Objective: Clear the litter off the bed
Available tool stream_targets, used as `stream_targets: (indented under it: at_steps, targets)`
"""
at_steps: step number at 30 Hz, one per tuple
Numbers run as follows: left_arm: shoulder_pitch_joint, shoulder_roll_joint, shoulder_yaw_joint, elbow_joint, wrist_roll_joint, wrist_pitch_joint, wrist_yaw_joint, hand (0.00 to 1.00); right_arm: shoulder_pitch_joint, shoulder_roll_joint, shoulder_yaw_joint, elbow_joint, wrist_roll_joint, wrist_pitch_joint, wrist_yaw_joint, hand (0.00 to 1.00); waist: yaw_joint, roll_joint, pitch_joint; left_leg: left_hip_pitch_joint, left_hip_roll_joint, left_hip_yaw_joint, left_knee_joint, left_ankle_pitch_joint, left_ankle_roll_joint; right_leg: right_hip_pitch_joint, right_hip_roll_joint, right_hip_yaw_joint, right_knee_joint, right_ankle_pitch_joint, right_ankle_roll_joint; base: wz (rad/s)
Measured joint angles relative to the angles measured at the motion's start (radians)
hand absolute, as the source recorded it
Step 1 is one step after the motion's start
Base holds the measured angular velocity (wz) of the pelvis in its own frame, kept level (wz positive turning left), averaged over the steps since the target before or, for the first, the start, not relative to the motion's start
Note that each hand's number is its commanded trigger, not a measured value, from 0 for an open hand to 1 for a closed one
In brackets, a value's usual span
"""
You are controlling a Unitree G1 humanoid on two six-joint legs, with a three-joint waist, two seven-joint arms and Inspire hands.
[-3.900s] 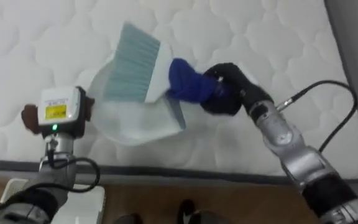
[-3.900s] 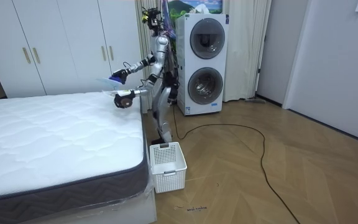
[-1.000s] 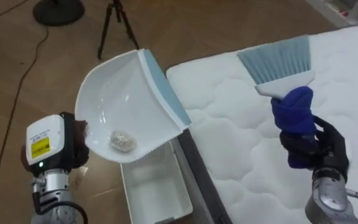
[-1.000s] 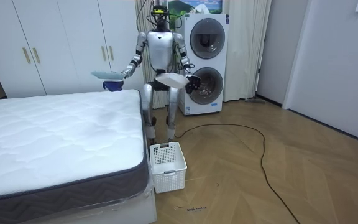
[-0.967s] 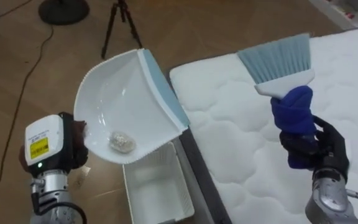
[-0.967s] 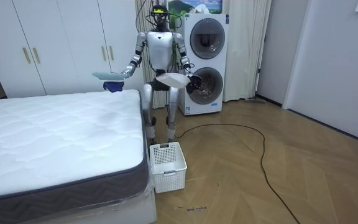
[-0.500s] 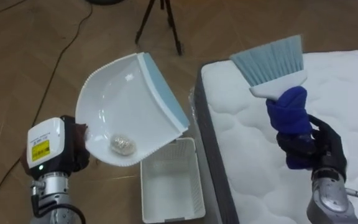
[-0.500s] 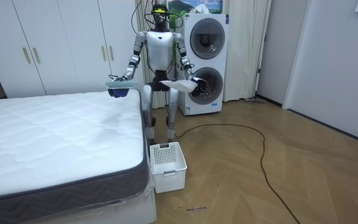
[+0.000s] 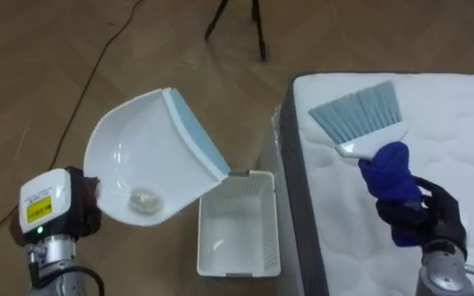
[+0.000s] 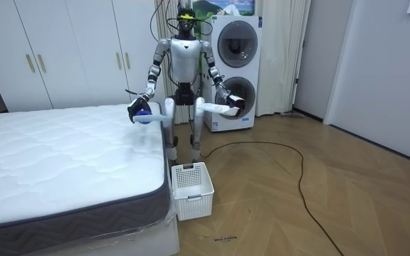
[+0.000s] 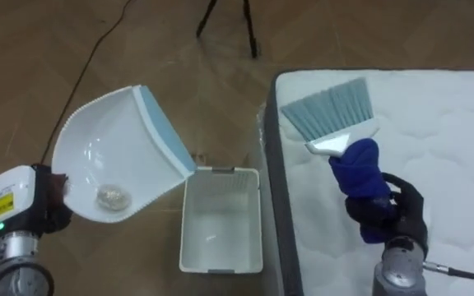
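White plastic is what we see most on the left: a dustpan (image 9: 151,156) with a blue lip, held tilted above the wooden floor (image 9: 48,74) by our left hand (image 9: 87,215), whose dark fingers are clenched at the pan's near end. A small pale wad (image 9: 142,197) lies in the deep near part of the pan. The blue lip points right, toward a white basket (image 9: 237,242) that stands on the floor just beside the bed (image 9: 467,123), and the lip's end overlaps the basket's far left corner. Our right hand (image 9: 422,218) is grasping the blue handle of a brush (image 9: 369,140), held over the bed's left edge with its pale bristles pointing far. A tripod (image 9: 253,25) stands on the floor at the far side. In the room view we stand at the bed's far corner, in front of stacked washers (image 10: 233,71), with the basket on the floor nearer the camera.
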Motion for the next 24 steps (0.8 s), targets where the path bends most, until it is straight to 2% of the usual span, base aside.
stream_targets:
  at_steps: [2, 4, 6, 9, 10, 11, 13, 14, 16, 19, 21, 23, 24]
  targets:
    - [-0.015, 0.043, -0.027, 0.033, 0.001, 0.001, 0.005, 1.0, -0.031, -0.001, 0.0, 0.042, -0.018, -0.022, 0.0, 0.0, -0.029, 0.018, 0.006, -0.024, -0.013, -0.006, 0.003, 0.004, 0.003, -0.028, -0.018, -0.01, 0.021, -0.005, 0.006, 0.14]
    - [-0.044, 0.06, -0.05, 0.058, 0.002, 0.004, 0.005, 1.0, -0.033, -0.004, 0.0, 0.049, -0.021, -0.022, -0.001, 0.0, -0.045, 0.029, 0.0119, -0.042, -0.029, -0.008, 0.004, 0.008, 0.008, -0.058, -0.043, -0.015, 0.059, -0.016, 0.009, 0.19]
    - [-0.063, 0.066, -0.054, 0.063, 0.004, 0.003, 0.005, 1.0, -0.034, -0.004, 0.0, 0.052, -0.026, -0.022, -0.001, 0.0, -0.059, 0.041, 0.0135, -0.063, -0.044, -0.006, 0.009, 0.011, 0.011, -0.091, -0.064, -0.015, 0.093, -0.026, 0.012, 0.13]
    - [-0.122, 0.097, -0.094, 0.111, 0.01, 0.011, 0.005, 1.0, -0.042, -0.004, 0.003, 0.107, -0.062, -0.024, 0.001, 0.0, -0.081, 0.047, 0.0136, -0.082, -0.073, 0.004, 0.012, 0.015, 0.018, -0.134, -0.102, 0.003, 0.157, -0.051, 0.023, 0.18]
    - [-0.137, 0.114, -0.115, 0.122, 0.025, 0.026, 0.003, 1.0, -0.04, -0.007, 0.007, 0.12, -0.063, -0.024, 0.0, 0.0, -0.094, 0.053, 0.0138, -0.088, -0.084, 0.006, 0.018, 0.015, 0.018, -0.148, -0.114, 0.01, 0.185, -0.059, 0.024, 0.21]
    - [-0.153, 0.134, -0.14, 0.126, 0.029, 0.04, 0.001, 1.0, -0.037, -0.01, 0.007, 0.122, -0.063, -0.024, -0.003, 0.0, -0.099, 0.063, 0.014, -0.103, -0.084, 0.023, 0.02, 0.015, 0.018, -0.17, -0.123, 0.013, 0.203, -0.06, 0.024, 0.15]
    - [-0.185, 0.151, -0.171, 0.139, 0.028, 0.063, -0.01, 1.0, -0.038, -0.018, 0.007, 0.123, -0.079, -0.023, -0.006, 0.0, -0.1, 0.08, 0.0145, -0.13, -0.085, 0.037, 0.026, 0.015, 0.018, -0.201, -0.127, 0.022, 0.211, -0.06, 0.025, -0.07]
    - [-0.195, 0.156, -0.175, 0.145, 0.03, 0.069, -0.018, 1.0, -0.038, -0.018, 0.008, 0.123, -0.091, -0.022, -0.006, 0.0, -0.099, 0.083, 0.0145, -0.136, -0.087, 0.042, 0.028, 0.015, 0.018, -0.213, -0.131, 0.028, 0.22, -0.062, 0.026, -0.12]
    - [-0.22, 0.168, -0.202, 0.165, 0.047, 0.1, -0.035, 1.0, -0.036, -0.018, 0.02, 0.123, -0.115, -0.021, -0.007, 0.0, -0.119, 0.09, 0.0138, -0.147, -0.101, 0.053, 0.033, 0.015, 0.018, -0.235, -0.147, 0.044, 0.251, -0.077, 0.036, 0.0]
    - [-0.234, 0.176, -0.211, 0.165, 0.095, 0.121, -0.062, 1.0, -0.041, -0.02, 0.02, 0.12, -0.186, -0.026, -0.01, 0.0, -0.13, 0.095, 0.0133, -0.154, -0.099, 0.073, 0.031, 0.013, 0.013, -0.248, -0.153, 0.049, 0.26, -0.082, 0.034, -0.01]
    - [-0.236, 0.18, -0.211, 0.165, 0.128, 0.135, -0.078, 1.0, -0.043, -0.022, 0.019, 0.114, -0.217, -0.029, -0.01, 0.0, -0.149, 0.102, 0.0142, -0.167, -0.092, 0.097, 0.033, 0.012, -0.002, -0.258, -0.158, 0.051, 0.265, -0.086, 0.033, 0.06]
    - [-0.236, 0.19, -0.213, 0.147, 0.173, 0.148, -0.108, 1.0, -0.023, -0.029, 0.019, 0.065, -0.222, -0.032, -0.01, 0.0, -0.155, 0.107, 0.0113, -0.197, -0.049, 0.202, 0.035, 0.007, -0.043, -0.285, -0.161, 0.058, 0.273, -0.087, 0.031, 0.08]
    - [-0.237, 0.198, -0.219, 0.145, 0.184, 0.15, -0.114, 1.0, -0.021, -0.029, 0.019, 0.057, -0.222, -0.033, -0.01, 0.0, -0.157, 0.108, 0.0117, -0.202, -0.041, 0.223, 0.034, 0.006, -0.045, -0.291, -0.161, 0.061, 0.274, -0.089, 0.031, 0.03]
